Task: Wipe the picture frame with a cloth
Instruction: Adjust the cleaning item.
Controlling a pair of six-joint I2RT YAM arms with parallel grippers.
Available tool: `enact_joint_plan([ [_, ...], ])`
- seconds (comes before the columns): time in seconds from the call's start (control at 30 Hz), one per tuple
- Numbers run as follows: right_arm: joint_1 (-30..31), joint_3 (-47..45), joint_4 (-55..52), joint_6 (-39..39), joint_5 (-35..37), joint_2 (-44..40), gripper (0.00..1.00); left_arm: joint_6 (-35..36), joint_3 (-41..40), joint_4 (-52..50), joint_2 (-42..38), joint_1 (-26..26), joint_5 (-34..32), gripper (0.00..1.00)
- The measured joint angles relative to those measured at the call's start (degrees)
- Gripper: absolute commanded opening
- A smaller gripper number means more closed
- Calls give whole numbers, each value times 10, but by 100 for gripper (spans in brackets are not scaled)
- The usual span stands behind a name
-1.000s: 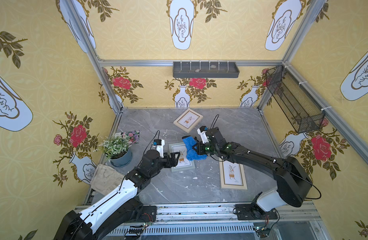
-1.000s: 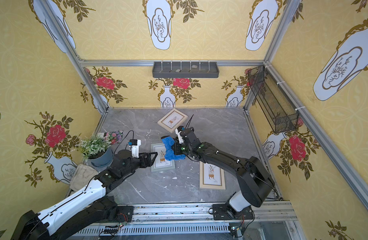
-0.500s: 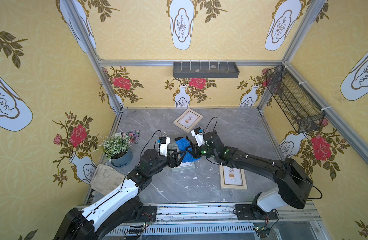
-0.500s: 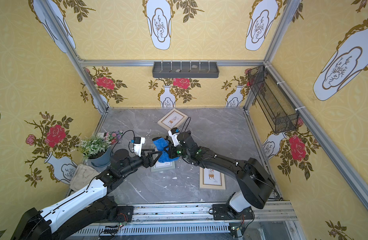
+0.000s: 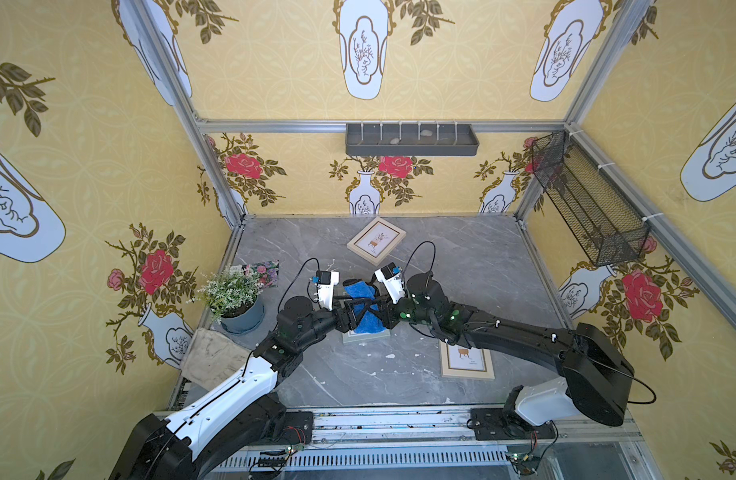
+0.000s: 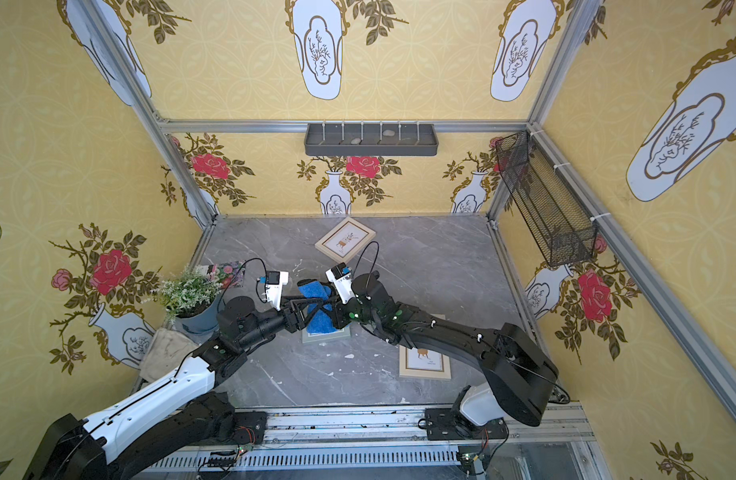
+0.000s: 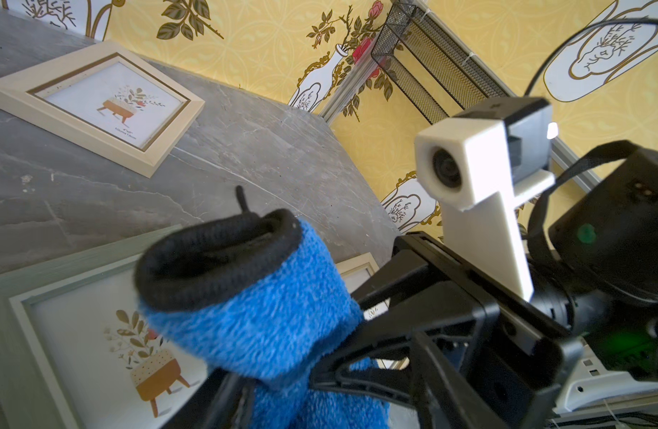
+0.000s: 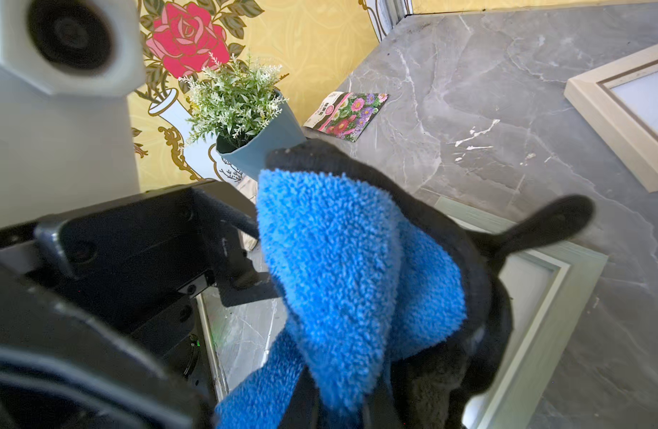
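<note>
We see both arms meeting over the middle of the worktop (image 5: 461, 270), where the grey-green picture frame (image 5: 353, 337) lies flat. The cloth (image 5: 358, 289) is blue and fluffy with a black edge. It is bunched up right above that frame and hides most of it in both top views. The right claw (image 5: 380, 311) is squeezed shut on the cloth. We think that is why the cloth sits in a lump instead of lying spread out. The left claw (image 5: 360, 309) is partly open, with the cloth between its two sides. In the right wrist view one finger (image 8: 242, 286) touches the blue fluff, but we cannot tell if it pinches. We guess the left claw is there to take a share of the cloth, so the two can pull it flat for rubbing. We cannot tell if the bottom of the cloth touches the glass. Nothing holds the frame down, so a hard rub could make it slide. A cream frame (image 5: 376, 241) lies near the back edge and a third frame (image 5: 466, 361) near the front edge, both well apart from the claws. The plant pot (image 5: 237, 299) stands by the left edge, out of the way.
</note>
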Motion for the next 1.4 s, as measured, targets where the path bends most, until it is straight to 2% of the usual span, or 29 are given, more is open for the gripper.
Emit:
enact_joint_plan([
  [0.17, 17, 0, 0, -15, 16, -3, 9, -13, 6, 1, 18, 7, 11, 62],
  [0.5, 56, 5, -2, -51, 76, -2, 8, -28, 16, 17, 50, 14, 30, 51],
  [0.63, 65, 16, -14, -61, 97, 9, 8, -30, 18, 19, 58, 14, 29, 39],
  [0.73, 68, 25, -18, -65, 109, 17, 19, -29, 20, 12, 60, 15, 16, 20],
  [0.93, 69, 27, -14, -63, 120, 19, 46, -17, 33, -23, 50, 22, -3, 2],
  [1.07, 46, 16, -7, -41, 122, 9, 61, -17, 34, -65, 25, 50, -5, 0],
  [1.17, 8, -2, 0, -12, 116, -3, 69, -10, 41, -131, -5, 76, -33, 0],
  [1.27, -45, -11, -9, 29, 117, -2, 70, 3, 57, -209, -34, 108, -87, 0],
  [1.4, -87, 0, -49, 78, 108, 32, 70, 25, 87, -312, -54, 119, -170, 0],
])
